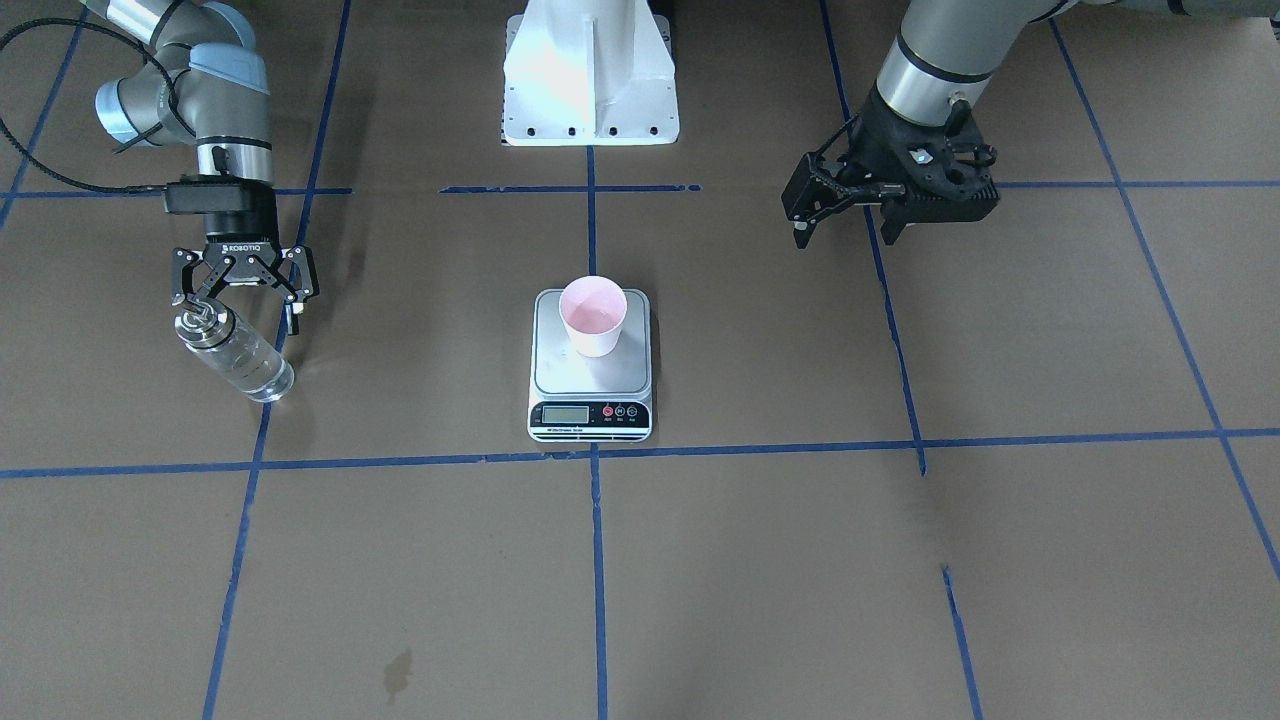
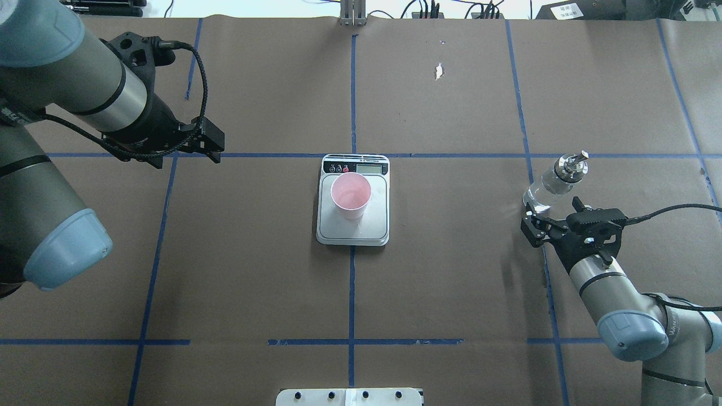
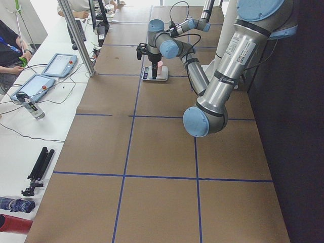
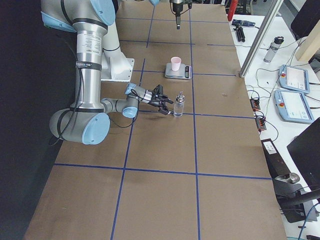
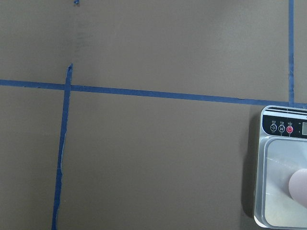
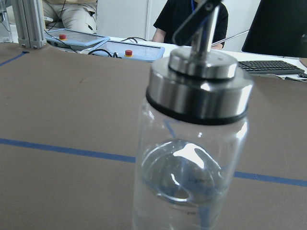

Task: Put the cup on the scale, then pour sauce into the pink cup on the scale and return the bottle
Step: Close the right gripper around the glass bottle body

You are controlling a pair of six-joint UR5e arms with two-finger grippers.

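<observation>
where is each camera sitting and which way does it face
Front-facing: across the table, facing robot's base; both arms.
Overhead: behind and above, looking forward-down; both arms.
Exterior left: table's left end, along it; left arm near.
Exterior right: opposite end; right arm near, beside bottle.
Left wrist: straight down, scale at edge; no pincer.
Right wrist: level, close on bottle; no pincer.
Shared: front-facing and overhead both show cup on scale.

Bare table lies open all round the scale (image 2: 353, 230), topped only by the cup (image 2: 350, 195). At 3 o'clock, well apart, stands the bottle (image 2: 555, 183); at 10 o'clock hangs the left gripper (image 1: 845, 232).
</observation>
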